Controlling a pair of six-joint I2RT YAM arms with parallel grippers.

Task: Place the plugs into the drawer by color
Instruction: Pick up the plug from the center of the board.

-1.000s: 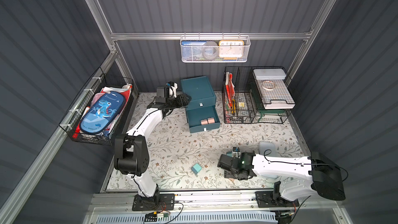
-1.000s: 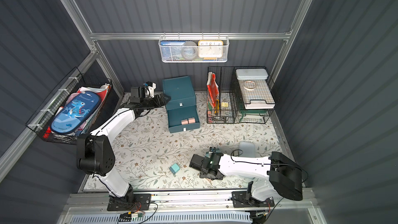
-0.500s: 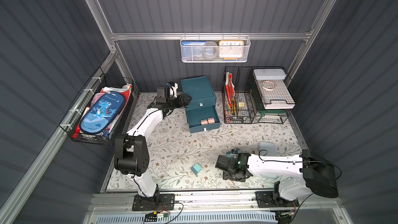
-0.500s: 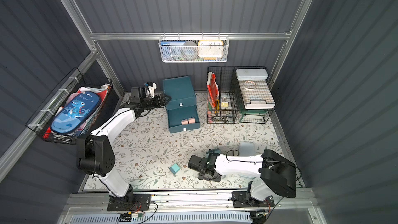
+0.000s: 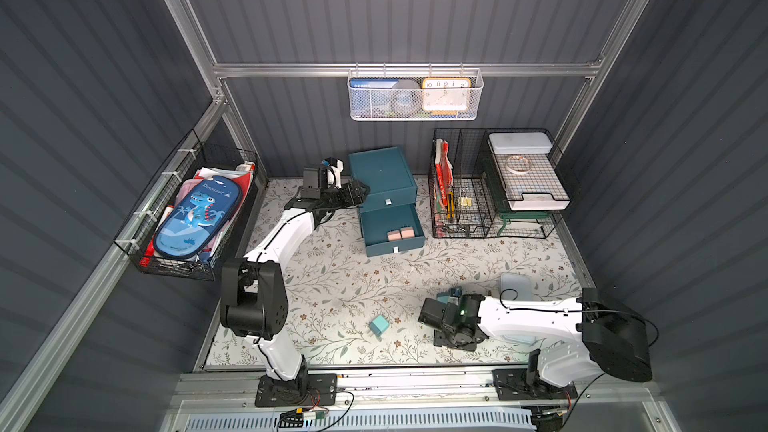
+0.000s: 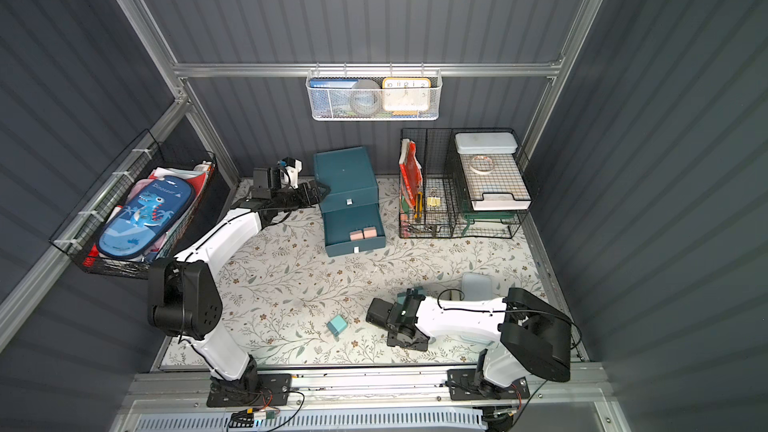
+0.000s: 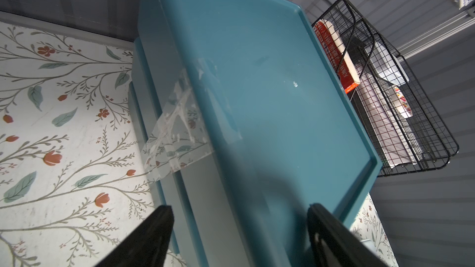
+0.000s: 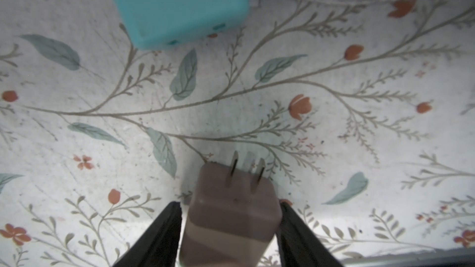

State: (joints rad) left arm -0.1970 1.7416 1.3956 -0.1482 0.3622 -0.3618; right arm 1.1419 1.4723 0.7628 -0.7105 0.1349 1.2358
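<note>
Right wrist view: right hand point(image 8: 230, 204) half closed, fingers point(image 8: 159, 232) flanking a pink-looking plug point(image 8: 231, 222) on the table point(image 8: 334, 98); grip unconfirmed. I would clamp its flat sides squarely, then lift toward the open drawer point(image 5: 394, 245) holding two pink plugs point(image 5: 400, 234).

Two plugs point(image 5: 400, 234) in drawer point(image 5: 394, 245), another plug point(image 5: 379, 324) before it, organizer point(image 5: 494, 201) right of drawer

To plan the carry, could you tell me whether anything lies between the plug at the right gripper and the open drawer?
Yes: a turquoise plug lies between the pink plug, which sits between the right gripper's jaws, and the open drawer; another turquoise plug sits aside.
</note>
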